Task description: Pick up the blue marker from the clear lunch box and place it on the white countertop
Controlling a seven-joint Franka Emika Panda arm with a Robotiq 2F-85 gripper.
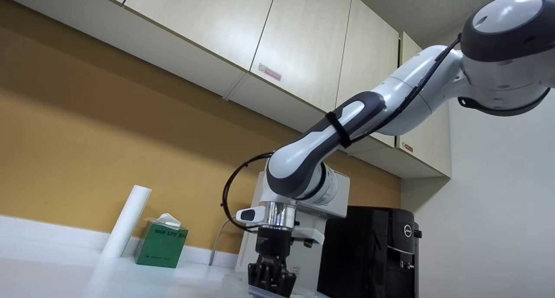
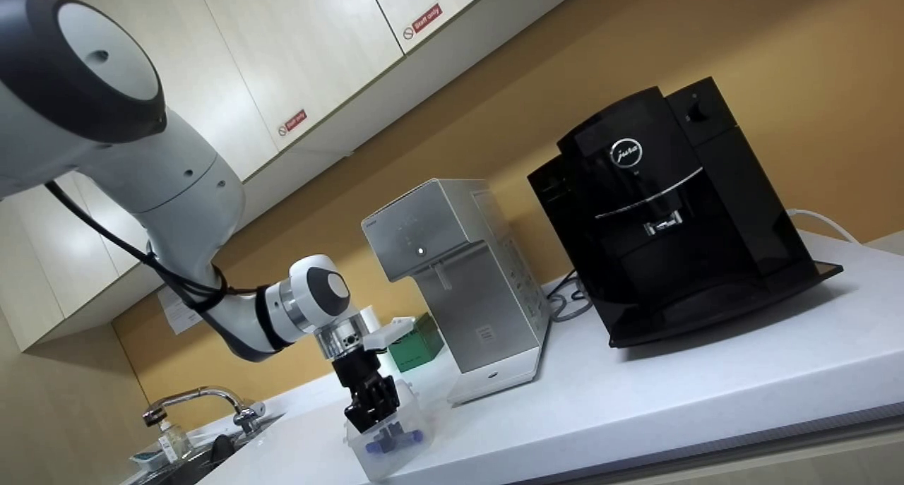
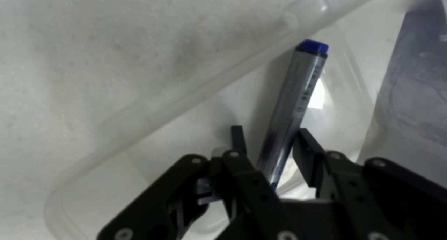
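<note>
Down inside a clear box (image 3: 209,86), the end effector (image 3: 270,133) stands astride a silver-barrelled, blue-tipped marker (image 3: 292,103), its jaws apart and, to this onlooker's eye, without a firm hold: one fingertip seems to touch the barrel, a gap shows at the other. The marker lies in the box, on the white surface (image 2: 565,393). Near it stands a dispenser (image 2: 470,294); beyond, a green tissue box (image 1: 162,246) and a white cylinder (image 1: 125,222) sit side by side. A black coffee machine (image 2: 706,273) stands well apart, a tap (image 2: 199,394) farther off, cabinets (image 2: 311,54) overhead.
</note>
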